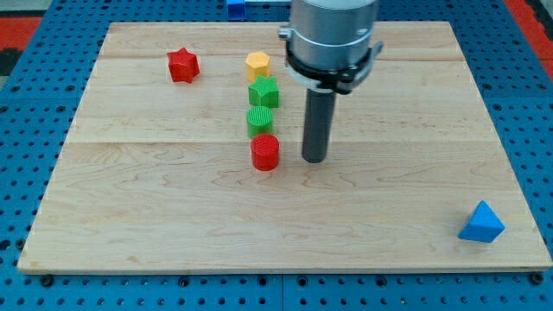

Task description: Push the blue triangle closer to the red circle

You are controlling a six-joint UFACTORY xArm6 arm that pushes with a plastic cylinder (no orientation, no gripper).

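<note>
The blue triangle [481,223] lies near the board's bottom right corner. The red circle [265,152] stands near the middle of the board, at the lower end of a short column of blocks. My tip [314,161] rests on the board just to the right of the red circle, a small gap apart from it. The tip is far to the upper left of the blue triangle.
Above the red circle stand a green circle [259,120], a green star and a yellow hexagon [257,64]. A red star [182,65] sits at the upper left. The wooden board [130,216] lies on a blue pegboard. A blue block [235,7] shows beyond the top edge.
</note>
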